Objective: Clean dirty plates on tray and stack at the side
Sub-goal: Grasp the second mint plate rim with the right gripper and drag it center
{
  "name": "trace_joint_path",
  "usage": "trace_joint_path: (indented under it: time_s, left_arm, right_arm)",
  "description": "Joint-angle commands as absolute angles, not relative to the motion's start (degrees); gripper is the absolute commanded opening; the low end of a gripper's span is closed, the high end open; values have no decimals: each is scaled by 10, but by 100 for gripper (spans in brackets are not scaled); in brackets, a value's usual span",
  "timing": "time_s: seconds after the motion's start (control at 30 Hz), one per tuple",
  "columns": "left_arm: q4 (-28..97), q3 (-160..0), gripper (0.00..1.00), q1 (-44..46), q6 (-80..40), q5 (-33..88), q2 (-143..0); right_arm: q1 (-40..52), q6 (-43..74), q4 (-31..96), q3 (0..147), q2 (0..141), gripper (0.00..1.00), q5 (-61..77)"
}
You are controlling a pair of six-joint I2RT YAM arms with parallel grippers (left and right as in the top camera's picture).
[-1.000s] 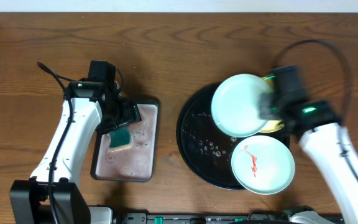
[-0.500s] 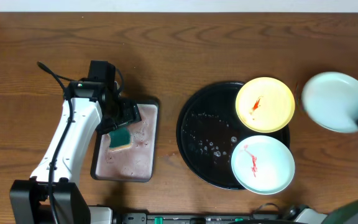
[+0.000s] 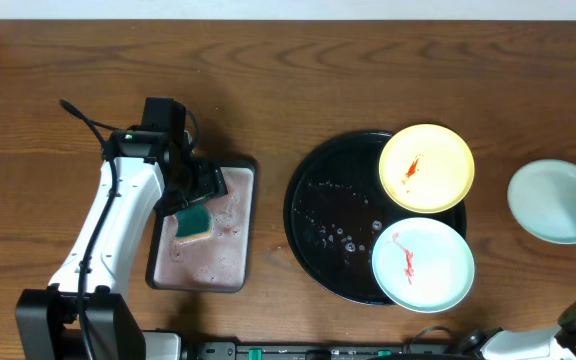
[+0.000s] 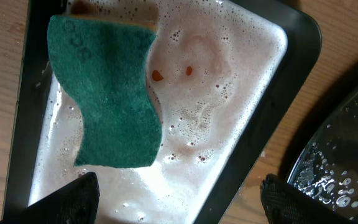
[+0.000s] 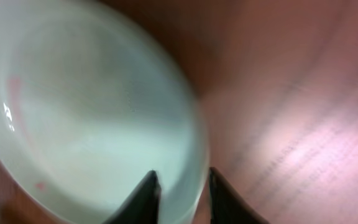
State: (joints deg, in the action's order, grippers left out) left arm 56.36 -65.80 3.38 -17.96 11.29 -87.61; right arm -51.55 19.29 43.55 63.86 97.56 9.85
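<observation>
**Plate [image 5: 92,118] rim being let go by my right pincer [image 5: 180,186]**

It goes down onto bare table [image 3: 528,90], right of the tray [image 3: 313,215] — rim loose between my opening tips. My left pincer [image 4: 179,190] stands wide apart over the pan [image 4: 294,68] — green sponge [image 4: 110,99] lying in its suds just ahead.

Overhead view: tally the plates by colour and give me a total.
Pale blue-green plates: 2 (smeared blue-green plate on the tray; blue-green plate off the tray, being let go by the right hand)
Yellow plate: 1 (smeared, on the tray)
Total: 3 plates
</observation>
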Motion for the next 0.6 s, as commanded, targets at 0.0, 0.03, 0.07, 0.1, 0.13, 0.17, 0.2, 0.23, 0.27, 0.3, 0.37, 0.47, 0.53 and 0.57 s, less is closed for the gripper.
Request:
trace_joint_path:
  time_s: [0.0, 0.03, 0.07, 0.1, 0.13, 0.17, 0.2, 0.23, 0.27, 0.3, 0.37, 0.47, 0.53, 0.57]
  left_arm:
    - [564, -663, 84, 32, -174, 114, -868]
    - [564, -663, 83, 32, -174, 114, -868]
    - [564, -663, 84, 32, -174, 114, -868]
    - [564, -663, 83, 32, -174, 114, -868]
    - [564, -663, 83, 32, -174, 114, -868]
    - [564, -663, 83, 32, -174, 114, -868]
    - [564, -663, 83, 32, -174, 114, -868]
    - [564, -663, 84, 32, -174, 114, -868]
    - [564, -663, 83, 32, -174, 114, -868]
    - [564, -663, 83, 32, -174, 114, -868]
    - [564, -663, 83, 32, -174, 114, -868]
    - [564, -663, 83, 32, -174, 114, -868]
    - [564, -663, 83, 32, -174, 114, -868]
    - [564, -663, 84, 32, -174, 114, -868]
  right_arm:
    - [-481, 140, 441, 648, 963, 35, 185]
    - [-473, 141, 446, 650, 956, 39, 208]
    - [-467, 141, 448, 652, 947, 42, 227]
    - [-458, 140, 448, 653, 935, 46, 246]
    - [-448, 136, 449, 653, 922, 48, 261]
    - [-434, 130, 454, 653, 902, 49, 279]
    - [-419, 130, 461, 653, 886, 50, 282]
    - [-399, 130, 472, 653, 867, 50, 282]
    - [-376, 126, 485, 653, 848, 50, 280]
    - [-350, 119, 500, 653, 830, 51, 275]
    - [-284, 117, 536, 652, 800, 51, 231]
    - [-178, 117, 591, 641, 787, 52, 102]
    - [-123, 123, 622, 627, 790, 51, 41]
    - [-105, 133, 634, 620, 791, 50, 23]
